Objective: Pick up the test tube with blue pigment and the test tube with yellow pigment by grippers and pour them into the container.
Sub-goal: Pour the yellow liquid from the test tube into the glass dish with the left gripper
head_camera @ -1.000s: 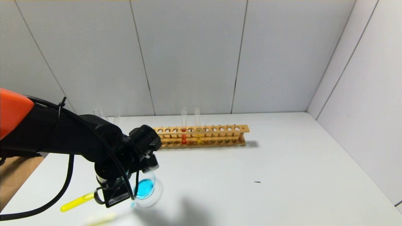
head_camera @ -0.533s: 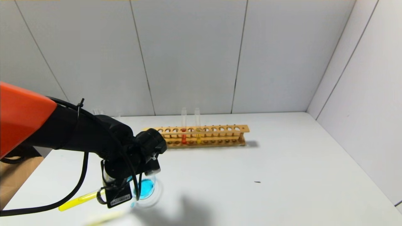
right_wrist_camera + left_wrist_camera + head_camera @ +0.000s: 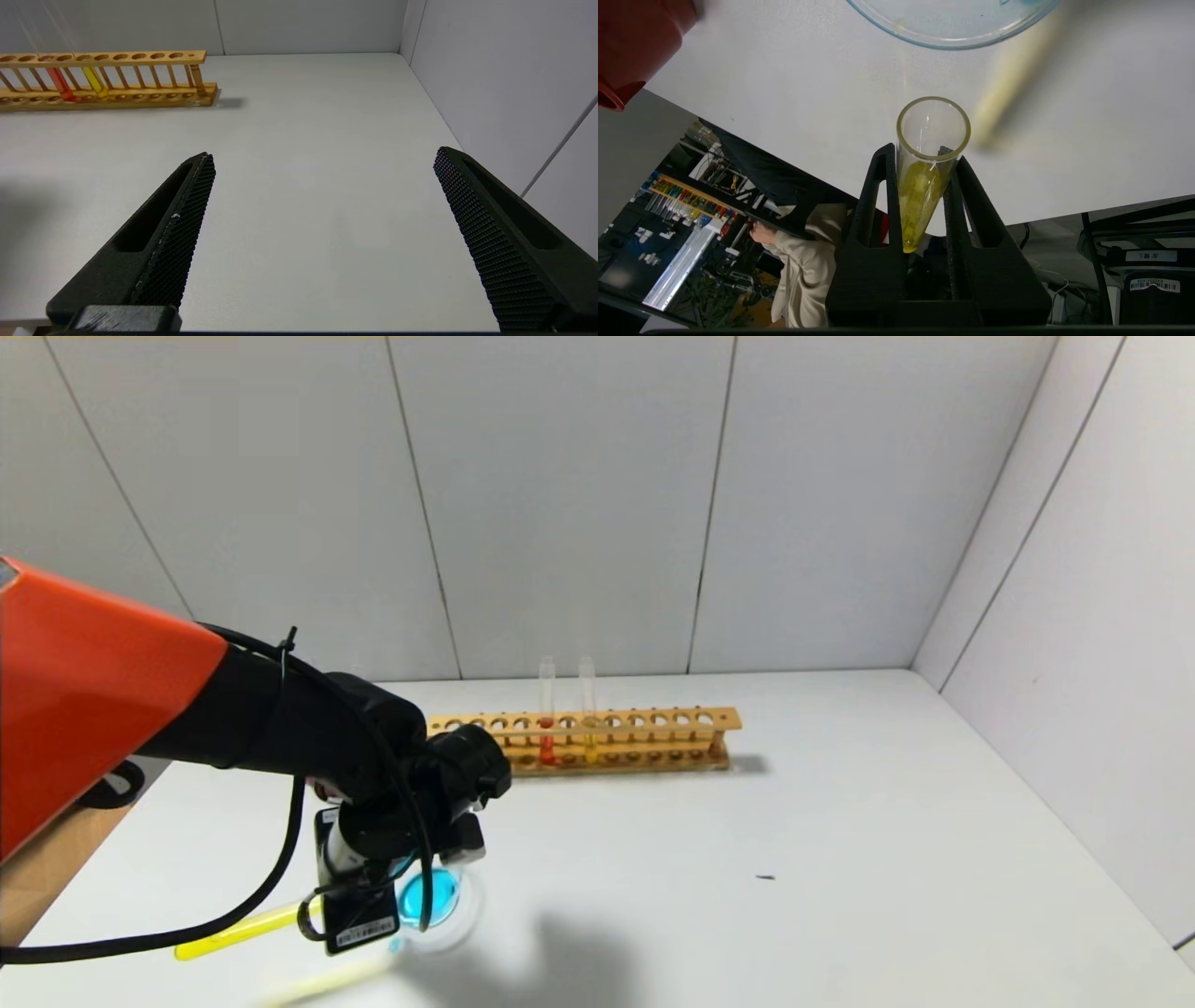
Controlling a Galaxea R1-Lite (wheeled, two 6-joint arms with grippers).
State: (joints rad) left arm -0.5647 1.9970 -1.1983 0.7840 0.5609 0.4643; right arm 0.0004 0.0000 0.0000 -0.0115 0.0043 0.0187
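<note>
Holding: left gripper (image 3: 924, 154), fingers (image 3: 878, 196) clamped on both sides of the test tube with yellow pigment (image 3: 924, 186)
Yellow tube: lying nearly level over the near left of the bench (image 3: 840, 821), closed end with yellow liquid pointing left (image 3: 233, 933), open mouth toward the container (image 3: 439, 896)
Container: clear glass bowl, near left on the bench, just right of the left gripper, pool of blue liquid inside
Red cup (image 3: 630, 46): near the container, seen only from the left wrist
Rack (image 3: 597, 742): wooden, far centre, holding a red-orange tube (image 3: 546, 728) and a second yellow tube (image 3: 588, 723), both upright, side by side
Right gripper (image 3: 322, 163): above bare bench at right, fingers spread wide, nothing between them
</note>
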